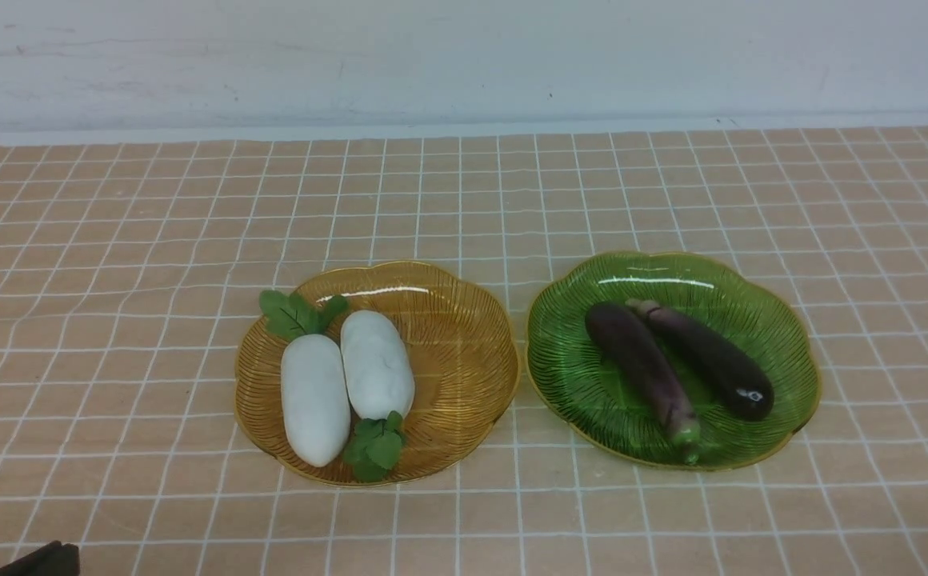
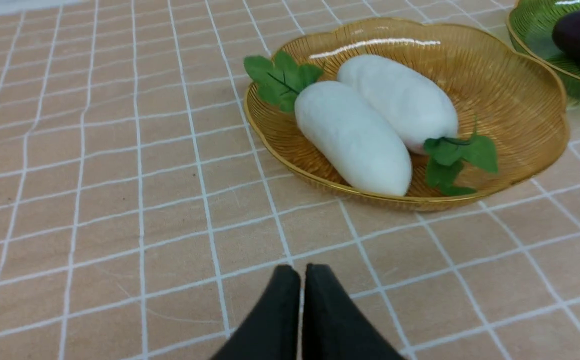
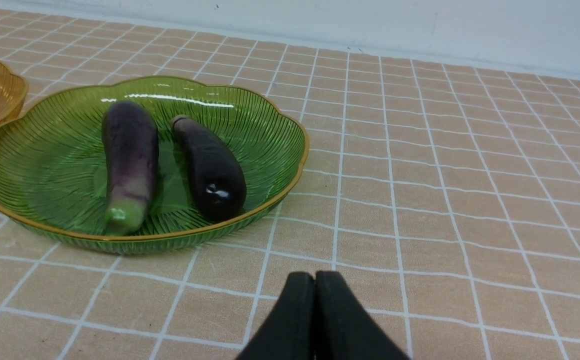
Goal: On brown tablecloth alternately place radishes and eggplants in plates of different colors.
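Observation:
Two white radishes (image 1: 314,398) (image 1: 377,364) lie side by side in the amber-yellow plate (image 1: 464,352), with their green leaves at opposite ends. Two dark purple eggplants (image 1: 642,356) (image 1: 712,358) lie in the green plate (image 1: 568,352) to its right. Both plates sit on the brown tablecloth (image 1: 112,280). My left gripper (image 2: 302,272) is shut and empty, low over the cloth, short of the amber plate (image 2: 510,85) and the radishes (image 2: 352,137) (image 2: 400,100). My right gripper (image 3: 314,277) is shut and empty, short of the green plate (image 3: 60,150) and its eggplants (image 3: 130,155) (image 3: 210,165).
A white wall (image 1: 464,56) rises behind the table's far edge. The cloth runs to the left, right and far side of the plates. A dark part of my left arm (image 1: 36,560) shows at the bottom left corner of the front view.

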Controlling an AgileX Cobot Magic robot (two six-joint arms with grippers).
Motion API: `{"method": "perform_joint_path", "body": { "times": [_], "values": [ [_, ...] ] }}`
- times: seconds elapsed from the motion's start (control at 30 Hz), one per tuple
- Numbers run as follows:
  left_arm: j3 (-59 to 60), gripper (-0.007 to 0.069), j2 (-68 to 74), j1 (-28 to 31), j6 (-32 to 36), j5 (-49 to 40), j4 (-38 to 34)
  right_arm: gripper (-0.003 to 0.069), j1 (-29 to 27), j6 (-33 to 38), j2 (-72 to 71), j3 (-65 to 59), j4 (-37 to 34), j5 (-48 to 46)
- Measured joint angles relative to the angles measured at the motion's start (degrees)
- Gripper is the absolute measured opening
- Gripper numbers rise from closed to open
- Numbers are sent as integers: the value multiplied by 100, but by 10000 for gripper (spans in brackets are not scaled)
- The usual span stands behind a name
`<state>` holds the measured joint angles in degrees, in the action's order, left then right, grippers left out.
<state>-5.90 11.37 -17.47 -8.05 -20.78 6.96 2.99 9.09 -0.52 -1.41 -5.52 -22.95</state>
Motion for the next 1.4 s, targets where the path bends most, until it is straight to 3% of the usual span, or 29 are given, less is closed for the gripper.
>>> {"method": "perform_joint_path", "body": {
  "times": [0.23,0.43,1.4],
  "values": [
    [620,-4,-205,692,145,565,-226,-17,0,0,0,0,0,0],
    [747,-4,-1147,1484,837,138,-696,-17,0,0,0,0,0,7],
    [753,-4,-1206,1522,906,-106,-784,-17,-8,-2,0,0,0,7]
  ]
}}
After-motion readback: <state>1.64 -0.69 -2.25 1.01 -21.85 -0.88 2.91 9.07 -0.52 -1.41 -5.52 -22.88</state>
